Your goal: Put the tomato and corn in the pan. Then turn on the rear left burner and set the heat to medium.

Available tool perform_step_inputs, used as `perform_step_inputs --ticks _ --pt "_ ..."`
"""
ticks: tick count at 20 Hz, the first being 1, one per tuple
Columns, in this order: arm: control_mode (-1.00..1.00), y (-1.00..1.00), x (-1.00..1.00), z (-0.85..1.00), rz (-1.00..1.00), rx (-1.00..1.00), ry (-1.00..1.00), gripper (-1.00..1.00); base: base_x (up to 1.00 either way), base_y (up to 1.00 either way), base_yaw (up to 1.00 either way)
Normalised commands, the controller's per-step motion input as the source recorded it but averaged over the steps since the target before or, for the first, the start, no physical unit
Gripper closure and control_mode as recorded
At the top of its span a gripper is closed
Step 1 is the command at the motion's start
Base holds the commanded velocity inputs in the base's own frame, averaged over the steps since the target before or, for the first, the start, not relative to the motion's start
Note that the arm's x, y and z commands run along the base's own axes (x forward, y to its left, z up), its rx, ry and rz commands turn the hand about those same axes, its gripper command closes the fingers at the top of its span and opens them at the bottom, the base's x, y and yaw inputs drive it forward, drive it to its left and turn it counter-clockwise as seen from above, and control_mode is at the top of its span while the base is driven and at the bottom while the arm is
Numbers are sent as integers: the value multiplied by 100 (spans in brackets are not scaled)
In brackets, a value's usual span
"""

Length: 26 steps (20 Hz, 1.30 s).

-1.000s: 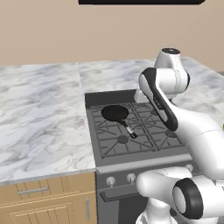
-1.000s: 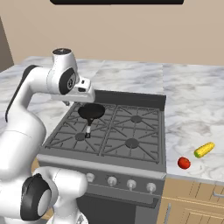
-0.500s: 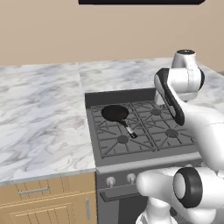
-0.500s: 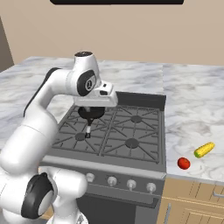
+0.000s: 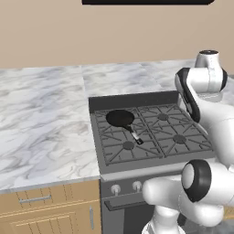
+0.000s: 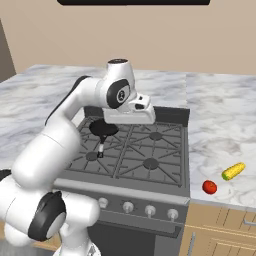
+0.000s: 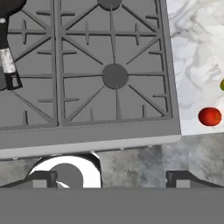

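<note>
The black pan [image 5: 120, 118] sits on the stove's rear left burner, whose cap it hides, with its handle [image 5: 135, 137] pointing toward the front. In the right base view my hand [image 6: 131, 116] hovers over the middle of the stove, just right of the pan [image 6: 101, 129]. The red tomato [image 6: 210, 187] and the yellow corn [image 6: 233, 171] lie on the counter right of the stove. My gripper [image 7: 111, 178] stands open and empty above the stove's front edge. Low on the right of the hand view is the tomato [image 7: 209, 116], and the corn's tip [image 7: 222, 84] shows at the right edge.
Grey grates cover the stove top [image 6: 150, 150]. A row of knobs [image 6: 150, 210] runs along its front panel. Marble counter [image 5: 45, 128] spreads to the left of the stove, and more counter [image 6: 220, 125] lies to its right. A dark backguard [image 5: 132, 99] rises behind the burners.
The arm has swung to the right, from above the pan to over the middle of the stove. The pan, tomato and corn have not moved.
</note>
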Motion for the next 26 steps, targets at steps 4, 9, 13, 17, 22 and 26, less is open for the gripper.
perform_step_inputs --ticks 4,9,13,17,22,26 --pt "-100 -35 -39 0 0 0 0 -100 0 0 0" --pt "-100 -38 -73 0 2 0 -6 -100 0 0 0" --pt "-100 -41 -61 0 6 0 -7 -100 0 0 0" --pt "-100 -44 -45 2 8 0 0 -100 0 0 0" --pt "-100 -41 -27 0 5 0 0 -100 0 0 0" --pt "-100 -40 -13 0 2 0 0 -100 0 0 0"
